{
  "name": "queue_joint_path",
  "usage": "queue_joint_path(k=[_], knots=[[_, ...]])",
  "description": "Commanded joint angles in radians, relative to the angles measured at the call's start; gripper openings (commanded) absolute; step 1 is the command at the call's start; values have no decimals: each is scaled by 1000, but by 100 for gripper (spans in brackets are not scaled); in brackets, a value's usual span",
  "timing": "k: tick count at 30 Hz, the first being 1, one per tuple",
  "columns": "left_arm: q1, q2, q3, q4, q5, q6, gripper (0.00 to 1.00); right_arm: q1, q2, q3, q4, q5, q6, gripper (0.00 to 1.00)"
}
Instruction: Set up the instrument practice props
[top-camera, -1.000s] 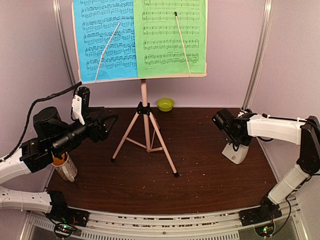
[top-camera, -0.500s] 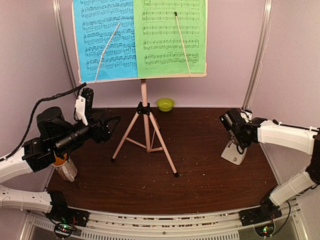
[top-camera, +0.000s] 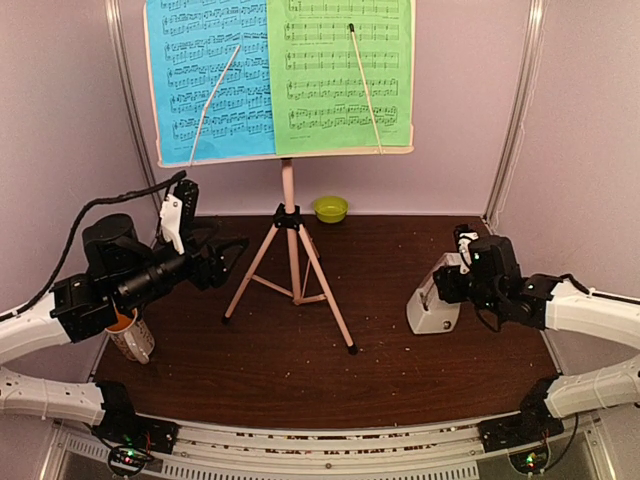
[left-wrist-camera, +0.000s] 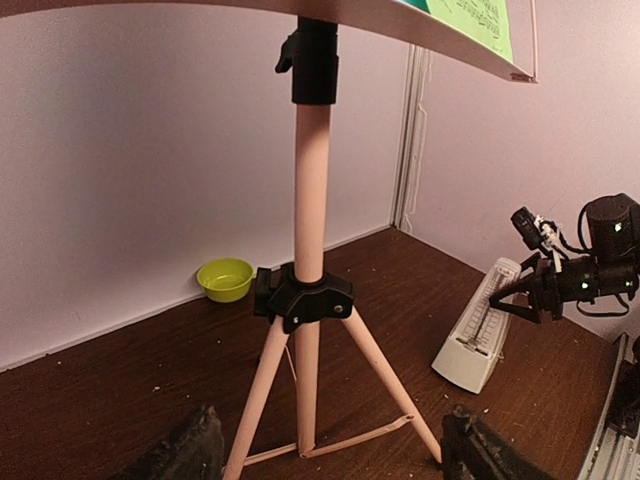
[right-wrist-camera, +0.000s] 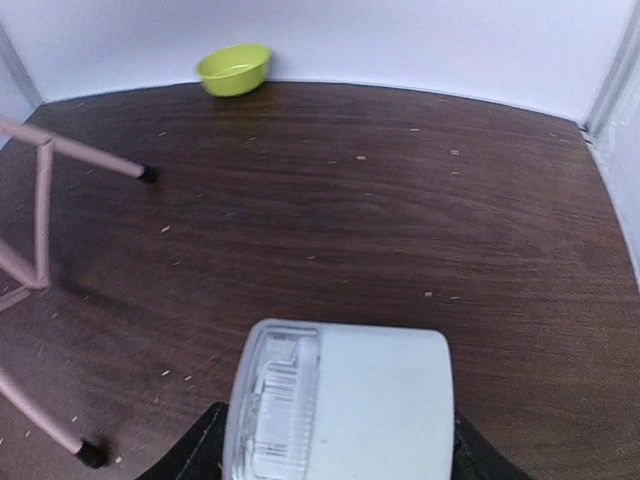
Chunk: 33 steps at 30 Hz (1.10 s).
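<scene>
**Stand up, sheets on, metronome in the right claw**

Dark brown table (top-camera: 400, 360) and pale lilac walls (top-camera: 70, 100) frame the scene. From above, the pink music stand (top-camera: 288, 190) stands on its tripod at mid-table. The blue sheet (top-camera: 205, 80) and green sheet (top-camera: 340, 70) lie side by side on its desk, each under a thin retaining wire. The left wrist view catches the pole, the black hub and a sliver of the green sheet.

Right of the tripod, the white metronome (top-camera: 432, 305) sits low at the table, clamped near its top by the right gripper (top-camera: 448, 285). That arm's own camera looks down on the metronome's top (right-wrist-camera: 340, 400), a finger pressed against each side.

Left of the stand, the left gripper (top-camera: 228, 255) hangs with its jaws spread wide, holding nothing. The tripod fills the gap ahead of it.

Only the overhead view shows the mug (top-camera: 130, 335), half hidden under the left arm. The lime bowl (top-camera: 331, 208) sits by the back wall, behind the stand.
</scene>
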Motion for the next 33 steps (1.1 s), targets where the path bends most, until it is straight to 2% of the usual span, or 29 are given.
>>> queue_joint_path(k=[1, 8, 13, 18, 23, 24, 25, 27, 33], knots=[[5, 11, 27, 23, 19, 42, 77, 66, -63, -23, 167, -199, -137, 34], [5, 30, 40, 24, 32, 39, 76, 146, -81, -49, 143, -271, -272, 33], [5, 49, 43, 28, 41, 42, 76, 174, -107, -80, 150, -336, -322, 40], [5, 65, 49, 29, 49, 43, 76, 174, -87, -83, 131, -262, -298, 62], [5, 69, 50, 33, 47, 42, 76, 175, -53, -81, 130, -184, -203, 84], [5, 71, 49, 34, 47, 43, 76, 174, -52, -88, 140, -169, -185, 97], [5, 72, 48, 34, 47, 43, 76, 174, -51, -95, 151, -160, -167, 99], [5, 73, 47, 33, 45, 42, 76, 176, -47, -108, 170, -141, -148, 100], [5, 78, 43, 29, 41, 42, 77, 191, -5, -114, 173, -117, -103, 90]])
